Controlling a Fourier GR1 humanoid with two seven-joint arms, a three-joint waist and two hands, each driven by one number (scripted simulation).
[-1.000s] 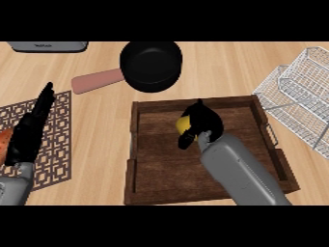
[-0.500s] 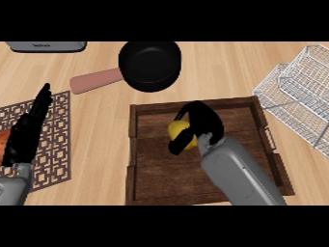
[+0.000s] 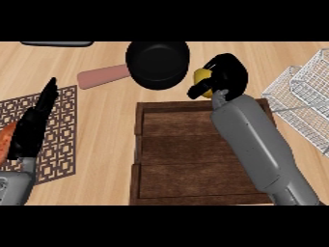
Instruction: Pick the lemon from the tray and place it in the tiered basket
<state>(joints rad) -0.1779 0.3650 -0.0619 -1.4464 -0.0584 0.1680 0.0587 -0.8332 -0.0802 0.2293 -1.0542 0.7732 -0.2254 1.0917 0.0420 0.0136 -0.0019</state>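
The right robot hand (image 3: pixel 227 75) has its fingers curled round the lemon (image 3: pixel 203 77), which shows just beyond the wooden tray's (image 3: pixel 140 144) far rim, beside the black pan (image 3: pixel 157 64) (tiered basket (image 3: pixel 316 96) further right), while the left robot hand (image 3: pixel 35 123) rests straight-fingered at the left

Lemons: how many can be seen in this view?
1. The lemon is held by the right hand, beside the black frying pan, past the far rim of the wooden tray. The hand hides part of it.
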